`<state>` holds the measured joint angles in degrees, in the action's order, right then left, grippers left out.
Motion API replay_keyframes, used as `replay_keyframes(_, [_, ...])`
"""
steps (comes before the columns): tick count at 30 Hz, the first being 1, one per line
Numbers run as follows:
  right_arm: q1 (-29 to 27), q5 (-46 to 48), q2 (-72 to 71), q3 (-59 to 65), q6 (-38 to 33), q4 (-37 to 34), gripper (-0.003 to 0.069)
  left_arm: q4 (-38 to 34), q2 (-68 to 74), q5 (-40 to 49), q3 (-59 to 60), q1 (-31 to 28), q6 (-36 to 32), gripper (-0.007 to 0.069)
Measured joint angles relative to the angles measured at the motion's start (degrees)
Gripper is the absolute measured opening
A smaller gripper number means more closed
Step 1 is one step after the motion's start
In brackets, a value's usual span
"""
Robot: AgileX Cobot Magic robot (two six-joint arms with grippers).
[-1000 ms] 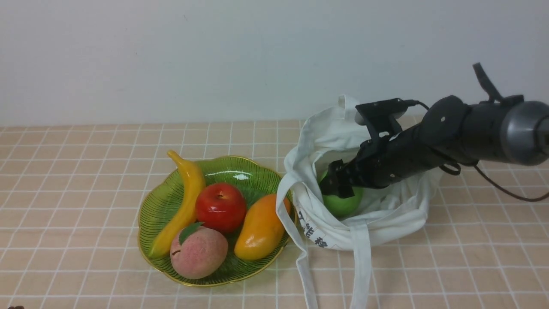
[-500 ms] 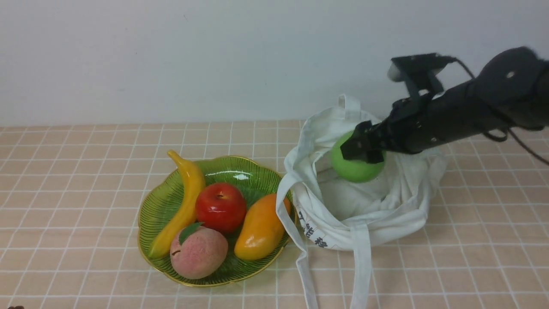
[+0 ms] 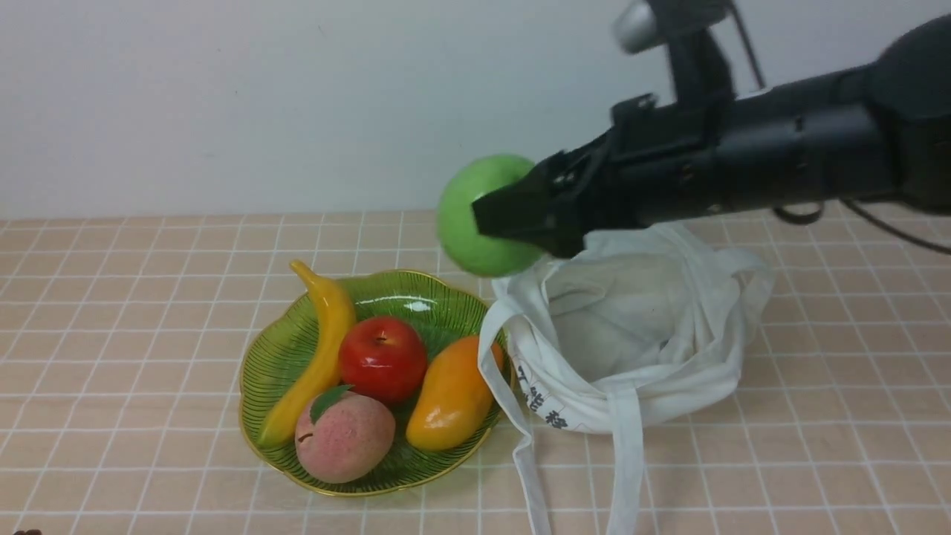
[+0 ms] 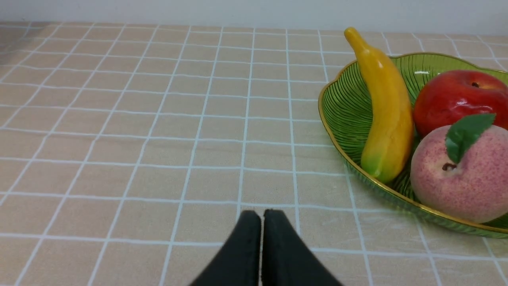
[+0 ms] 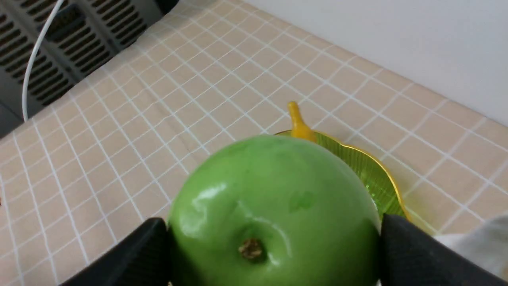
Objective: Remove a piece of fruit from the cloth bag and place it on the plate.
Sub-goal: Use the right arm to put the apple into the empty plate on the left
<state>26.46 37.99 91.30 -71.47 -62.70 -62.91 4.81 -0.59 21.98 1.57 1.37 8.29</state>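
Observation:
My right gripper point(image 3: 499, 223) holds the green apple point(image 3: 475, 212) between its wide-open fingers in the air, left of the cloth bag point(image 3: 631, 334) and above the far right rim of the plate point(image 3: 438, 297). In the right wrist view the apple point(image 5: 274, 214) fills the space between the black fingers point(image 5: 412, 254), stem dimple facing the camera, with the plate point(image 5: 377, 178) behind it. The bag lies open on the table, with no fruit visible inside. My left gripper point(image 4: 261, 216) is shut and empty, low over the table left of the plate point(image 4: 345, 107).
The plate holds a banana point(image 3: 319, 342), a red apple point(image 3: 383, 358), a mango point(image 3: 453, 394) and a pink peach point(image 3: 345, 437). The bag's straps point(image 3: 624, 475) hang toward the table's front. A wall stands behind the table.
My right gripper has lifted the green apple up out of the bag and carried it left, from inside the bag to above the plate's far right rim. The left gripper's earlier position is not shown.

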Motion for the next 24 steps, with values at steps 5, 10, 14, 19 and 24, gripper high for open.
replay_keyframes(5, [5.36, -15.29, 7.87, -0.39, -4.33, -2.17, 0.0617, 0.0, 0.0, 0.0, 0.0, 0.0, 0.0, -0.0008])
replay_keyframes(10, [6.14, -18.73, 14.4, -3.2, -4.61, -3.49, 0.0617, 0.0, 0.0, 0.0, 0.0, 0.0, 0.0, -0.0008])
replay_keyframes(14, [6.35, -18.73, 17.46, -4.12, -4.61, -5.27, 0.0647, 0.0, 0.0, 0.0, 0.0, 0.0, 0.0, -0.0008])
replay_keyframes(19, [6.42, -18.3, 19.07, -4.12, -4.61, -7.07, 0.0689, 0.0, 0.0, 0.0, 0.0, 0.0, 0.0, -0.0008])
replay_keyframes(24, [6.42, -18.12, 19.08, -4.14, -4.46, -7.53, 0.0691, 0.0, 0.0, 0.0, 0.0, 0.0, 0.0, -0.0008])
